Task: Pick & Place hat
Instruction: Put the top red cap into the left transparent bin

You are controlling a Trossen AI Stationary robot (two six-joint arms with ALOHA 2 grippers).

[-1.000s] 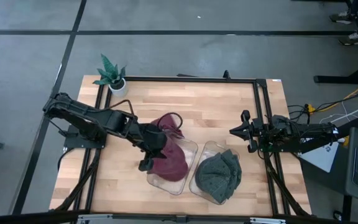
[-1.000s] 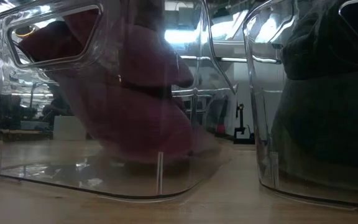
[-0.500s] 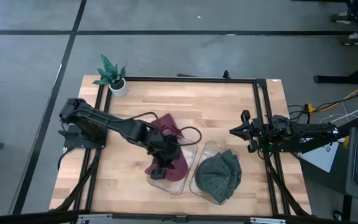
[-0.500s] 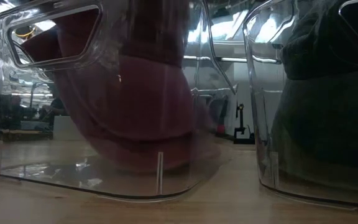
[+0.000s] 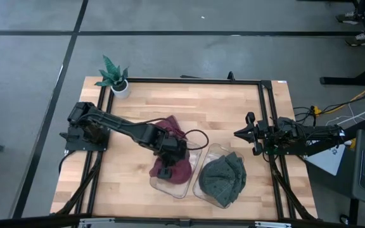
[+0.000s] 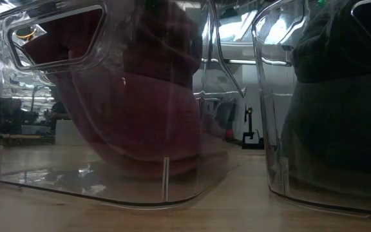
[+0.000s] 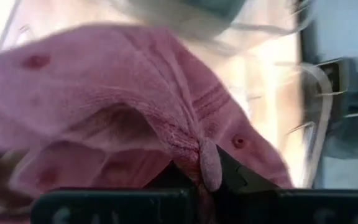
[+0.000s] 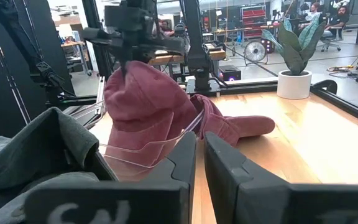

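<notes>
While the green hat (image 5: 222,178) is already binned, left gripper (image 5: 168,166) at 6 o'clock is clamped on the maroon cap (image 5: 172,170), lowering it into the clear bin (image 5: 160,185); release remains.

Showing two clear bins, one at lower centre (image 5: 185,189) and one just right of it (image 5: 203,190); two caps, a maroon cap (image 5: 176,170) and a dark green cap (image 5: 225,178); two arms, at left (image 5: 113,125) and right (image 5: 296,135); one potted plant (image 5: 115,76) at upper left; one wooden table (image 5: 220,114).
</notes>
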